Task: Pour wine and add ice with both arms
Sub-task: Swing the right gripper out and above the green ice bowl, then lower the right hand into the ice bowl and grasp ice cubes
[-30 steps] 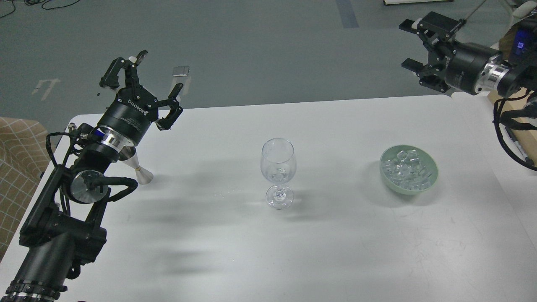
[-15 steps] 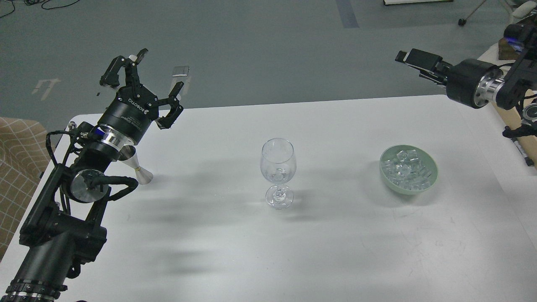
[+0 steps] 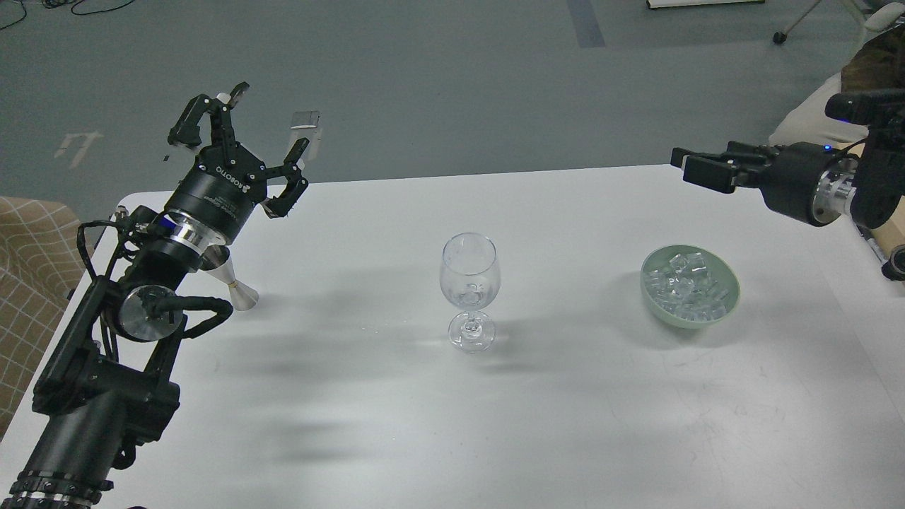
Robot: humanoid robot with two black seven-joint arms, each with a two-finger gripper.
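A clear wine glass [image 3: 469, 276] stands upright at the middle of the white table [image 3: 565, 424]. Something clear shows low in its bowl; I cannot tell whether it is wine. The ice [image 3: 687, 286] is a heap of small clear cubes in a pale green bowl [image 3: 728, 302] to the right of the glass. My left gripper [image 3: 269, 124] is open and empty, held above the table's far left corner. My right gripper [image 3: 696, 170] is seen side-on above the far right of the table, behind and above the bowl. Its fingers both show, one just behind the other.
A small silver double-cone measuring cup [image 3: 235, 286] stands on the table at the left, partly hidden by my left wrist. A tan checked cloth [image 3: 28, 268] lies off the table's left edge. Grey floor lies beyond the far edge.
My right arm has turned and come down from high at the far right, now level with the table's far edge behind the bowl. The left arm, glass and bowl have not moved.
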